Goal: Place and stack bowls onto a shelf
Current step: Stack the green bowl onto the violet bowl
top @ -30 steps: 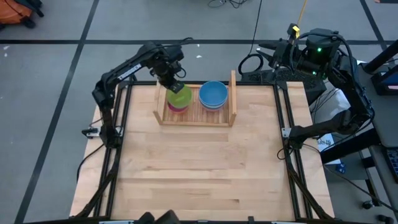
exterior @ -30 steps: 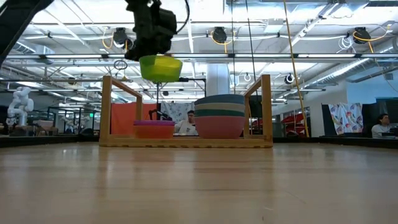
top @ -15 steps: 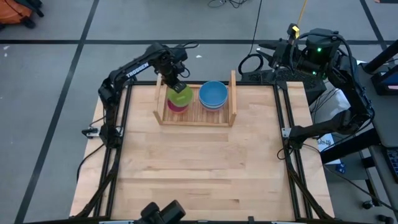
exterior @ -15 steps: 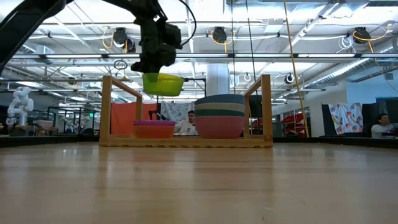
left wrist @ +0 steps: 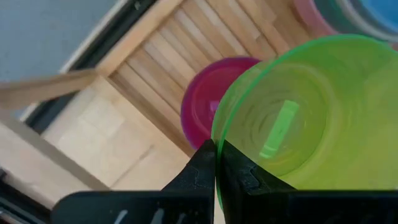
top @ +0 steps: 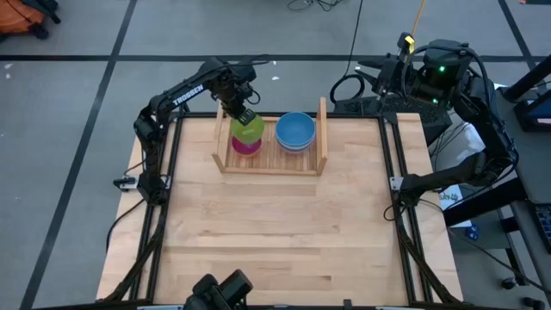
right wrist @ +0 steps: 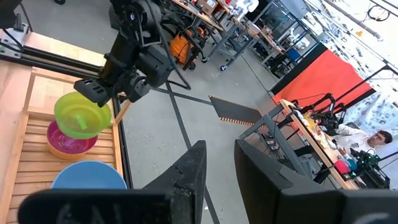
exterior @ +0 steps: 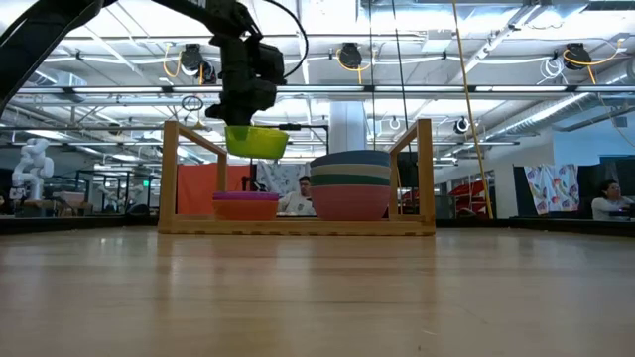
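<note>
My left gripper [top: 240, 115] is shut on a green bowl [top: 249, 130] and holds it over the left half of the light-wood shelf [top: 272, 165]. Straight below it a magenta bowl [exterior: 245, 197] sits nested in a pink-orange one on the shelf's slats. On the shelf's right half a blue bowl [top: 295, 131] tops a stack with a teal and a pink bowl [exterior: 352, 203] under it. My right gripper [right wrist: 221, 168] is open and empty, parked beyond the table's far right corner. My left gripper pinches the green bowl's rim [left wrist: 214, 138], one finger [left wrist: 241, 174] inside the bowl and the other [left wrist: 200, 168] outside. The fingers come from above, pointing down. The bowl hangs open side up, nearly level, clear above the magenta bowl [left wrist: 205, 102].
The shelf's two upright side boards [exterior: 170, 174] [exterior: 425, 174] flank the bowls. The wooden tabletop [top: 275, 232] stretches from the shelf to the near edge. A person [exterior: 304, 193] sits in the room behind the table.
My left gripper has gone down with the green bowl toward the magenta bowl, still shut on its rim. The bowl stays open side up and clear of the stack.
</note>
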Motion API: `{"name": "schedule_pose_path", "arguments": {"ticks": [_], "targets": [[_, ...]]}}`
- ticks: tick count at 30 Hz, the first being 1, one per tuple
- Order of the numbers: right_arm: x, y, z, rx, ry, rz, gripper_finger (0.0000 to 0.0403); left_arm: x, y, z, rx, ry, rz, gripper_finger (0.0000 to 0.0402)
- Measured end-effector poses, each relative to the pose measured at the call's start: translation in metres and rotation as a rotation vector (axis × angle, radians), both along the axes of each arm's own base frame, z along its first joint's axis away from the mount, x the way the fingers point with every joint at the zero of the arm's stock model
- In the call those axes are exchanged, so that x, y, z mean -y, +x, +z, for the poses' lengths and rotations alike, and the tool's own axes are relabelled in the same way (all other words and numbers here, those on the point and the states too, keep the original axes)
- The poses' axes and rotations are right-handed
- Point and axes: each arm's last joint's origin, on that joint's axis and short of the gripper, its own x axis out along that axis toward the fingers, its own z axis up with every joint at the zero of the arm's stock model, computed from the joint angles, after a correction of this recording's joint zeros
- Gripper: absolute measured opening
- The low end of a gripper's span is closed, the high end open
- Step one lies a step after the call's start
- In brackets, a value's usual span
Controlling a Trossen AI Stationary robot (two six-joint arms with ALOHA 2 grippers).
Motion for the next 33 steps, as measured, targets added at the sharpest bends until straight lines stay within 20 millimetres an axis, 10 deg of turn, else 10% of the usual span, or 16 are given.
{"name": "schedule_pose_path", "arguments": {"ticks": [11,33], "targets": [[0.0,0.0,0.0,-0.015,-0.02,0.006,0.0077,0.003,0.001,-0.037,-0.052,-0.042,-0.077,0.0003],[0.0,0.0,0.0,-0.015,-0.021,0.006,0.0077,0.0,0.002,-0.038,-0.006,-0.015,-0.261,0.0039]]}}
